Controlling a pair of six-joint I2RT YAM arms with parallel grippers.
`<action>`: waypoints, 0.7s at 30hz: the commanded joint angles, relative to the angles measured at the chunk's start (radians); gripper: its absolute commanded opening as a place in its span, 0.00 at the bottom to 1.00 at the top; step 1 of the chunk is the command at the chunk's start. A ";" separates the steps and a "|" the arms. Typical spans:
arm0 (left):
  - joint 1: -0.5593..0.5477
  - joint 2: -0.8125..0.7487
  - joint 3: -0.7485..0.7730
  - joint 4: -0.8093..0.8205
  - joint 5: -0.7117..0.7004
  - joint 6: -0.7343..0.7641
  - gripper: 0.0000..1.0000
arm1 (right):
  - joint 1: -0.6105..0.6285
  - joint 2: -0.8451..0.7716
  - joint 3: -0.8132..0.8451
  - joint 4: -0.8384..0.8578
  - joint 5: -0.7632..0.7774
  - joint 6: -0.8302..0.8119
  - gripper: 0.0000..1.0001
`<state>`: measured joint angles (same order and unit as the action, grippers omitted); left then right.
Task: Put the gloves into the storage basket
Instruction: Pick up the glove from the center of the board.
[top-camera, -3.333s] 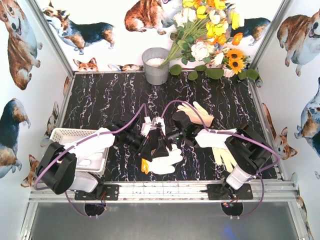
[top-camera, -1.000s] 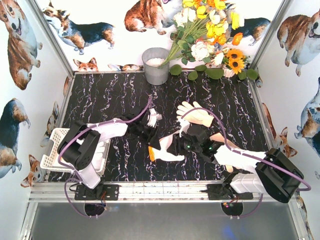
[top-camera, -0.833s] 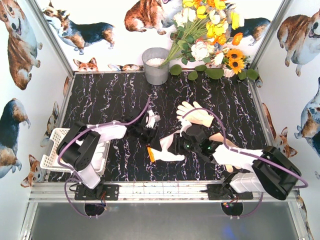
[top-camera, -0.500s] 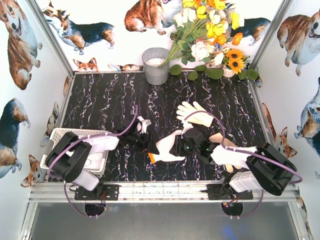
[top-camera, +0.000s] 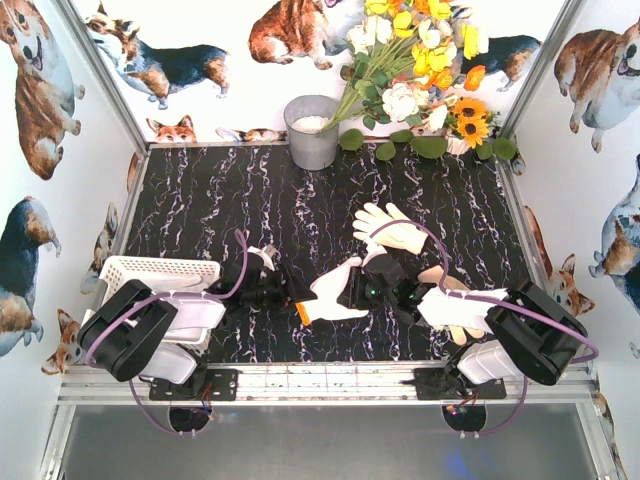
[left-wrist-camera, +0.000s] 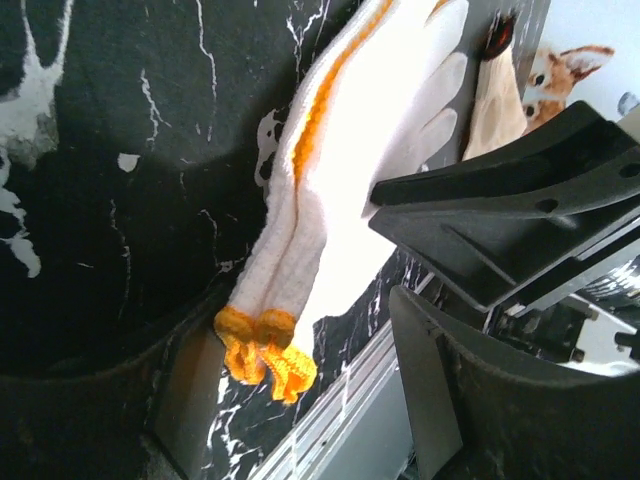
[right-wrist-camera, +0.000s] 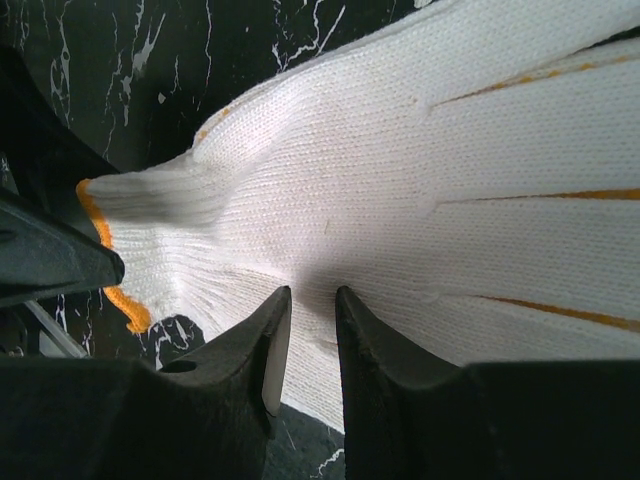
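Note:
A white glove with an orange cuff (top-camera: 328, 293) hangs just above the dark marbled table, near its front centre. My right gripper (top-camera: 353, 289) is shut on its palm; in the right wrist view the fabric (right-wrist-camera: 420, 170) is pinched between the narrow jaws (right-wrist-camera: 312, 335). My left gripper (top-camera: 281, 291) stands open at the cuff end. The orange cuff (left-wrist-camera: 265, 352) dangles between its spread fingers (left-wrist-camera: 310, 400), untouched. The white lattice storage basket (top-camera: 140, 266) sits at the front left, partly under my left arm. A cream glove (top-camera: 392, 228) lies flat behind the right gripper.
Another cream glove (top-camera: 441, 276) lies partly hidden under my right arm. A grey metal bucket (top-camera: 312, 130) and a bunch of flowers (top-camera: 420, 60) stand at the back edge. Printed walls close the left and right sides.
My left gripper has opened, let go of the glove and moved lower. The right gripper keeps its hold and has shifted slightly right with the glove.

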<state>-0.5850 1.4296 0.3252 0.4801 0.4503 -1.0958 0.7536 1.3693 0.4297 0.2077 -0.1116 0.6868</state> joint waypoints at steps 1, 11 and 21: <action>-0.066 -0.020 -0.007 0.114 -0.140 -0.119 0.58 | 0.004 0.035 0.021 -0.042 0.052 0.010 0.28; -0.148 -0.029 -0.039 0.084 -0.276 -0.203 0.54 | 0.004 0.025 0.015 -0.062 0.078 0.026 0.27; -0.158 -0.128 -0.029 -0.032 -0.340 -0.177 0.21 | 0.004 0.034 0.021 -0.065 0.076 0.025 0.27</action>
<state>-0.7349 1.3243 0.2810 0.4870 0.1429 -1.2896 0.7536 1.3830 0.4389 0.2070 -0.0887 0.7254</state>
